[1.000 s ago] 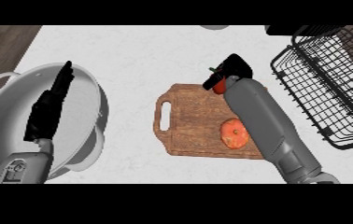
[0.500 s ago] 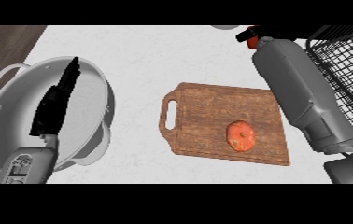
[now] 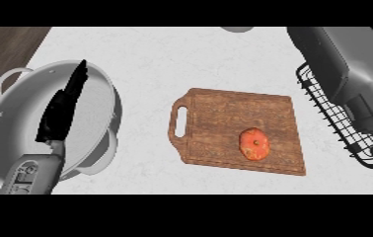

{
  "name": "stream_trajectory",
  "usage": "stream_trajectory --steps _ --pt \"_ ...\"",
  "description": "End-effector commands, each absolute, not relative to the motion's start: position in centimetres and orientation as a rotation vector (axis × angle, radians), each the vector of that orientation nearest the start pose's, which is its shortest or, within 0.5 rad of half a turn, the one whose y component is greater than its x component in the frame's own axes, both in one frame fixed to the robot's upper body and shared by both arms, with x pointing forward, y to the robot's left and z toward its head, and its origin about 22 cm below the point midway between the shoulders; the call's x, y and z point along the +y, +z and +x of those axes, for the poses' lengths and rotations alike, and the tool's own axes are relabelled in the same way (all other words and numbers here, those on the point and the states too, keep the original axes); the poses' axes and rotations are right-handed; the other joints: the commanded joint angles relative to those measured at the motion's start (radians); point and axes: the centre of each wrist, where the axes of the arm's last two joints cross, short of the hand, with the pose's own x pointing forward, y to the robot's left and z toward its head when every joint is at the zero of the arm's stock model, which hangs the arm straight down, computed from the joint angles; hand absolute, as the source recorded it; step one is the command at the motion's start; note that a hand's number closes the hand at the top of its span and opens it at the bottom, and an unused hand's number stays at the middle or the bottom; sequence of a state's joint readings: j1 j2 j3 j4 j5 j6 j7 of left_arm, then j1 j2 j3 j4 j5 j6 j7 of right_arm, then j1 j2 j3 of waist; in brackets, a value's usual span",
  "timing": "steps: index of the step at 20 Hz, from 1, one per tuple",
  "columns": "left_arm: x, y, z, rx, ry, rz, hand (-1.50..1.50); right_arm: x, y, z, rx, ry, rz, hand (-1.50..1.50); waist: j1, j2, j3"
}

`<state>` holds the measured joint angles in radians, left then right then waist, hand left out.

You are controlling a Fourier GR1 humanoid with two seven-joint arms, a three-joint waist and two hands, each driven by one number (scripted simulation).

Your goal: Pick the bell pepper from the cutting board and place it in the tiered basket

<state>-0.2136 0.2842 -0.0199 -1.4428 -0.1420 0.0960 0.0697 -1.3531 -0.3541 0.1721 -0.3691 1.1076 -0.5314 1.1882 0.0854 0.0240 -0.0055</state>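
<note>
left hand (image 3: 62,112): left of frame, fingers straight and pressed together, pointing up-frame, holding nothing; resting above the pan
right hand: not in frame; only the right forearm (image 3: 328,58) shows, running from the right edge up to the upper right corner and cut off at the top, so its fingers and anything they carry can't be told
pan (image 3: 98,90): big pale grey round pan with side handles, left of frame, under the left hand
cutting board (image 3: 218,112): brown wood, handle slot at its left end, centre to lower right of frame, flat on the counter (image 3: 146,53)
orange-red round piece (image 3: 254,144): lies on the lower right part of the cutting board, no hand near it; only produce in frame
bell pepper: can't place it for sure; either it is that piece on the board or it is out of frame with the right hand
tiered basket (image 3: 328,115): black wire, right edge of frame, just right of the board; right forearm passes over its upper part; nothing seen inside the visible part
done: no placed pepper shows in the basket
left: judging by the arm angled over the basket, possibly mid-carry; release into the basket not yet confirmed
other: grey rounded object (image 3: 237,29) at top centre, cut off
</note>
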Motion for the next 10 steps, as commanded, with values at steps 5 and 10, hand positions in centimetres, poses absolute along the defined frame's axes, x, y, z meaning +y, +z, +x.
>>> stream_trajectory --steps 5,10 --pt "28.3 4.8 29.3 -1.57 -0.27 0.39 0.0 -16.8 26.5 48.5 -0.722 -0.23 -1.711 1.5 -0.013 -0.007 0.004" --pt "28.6 3.5 29.1 -1.567 -0.257 0.406 0.0 -20.3 25.8 48.6 -0.797 -0.27 -1.686 1.5 -0.043 -0.008 0.005"
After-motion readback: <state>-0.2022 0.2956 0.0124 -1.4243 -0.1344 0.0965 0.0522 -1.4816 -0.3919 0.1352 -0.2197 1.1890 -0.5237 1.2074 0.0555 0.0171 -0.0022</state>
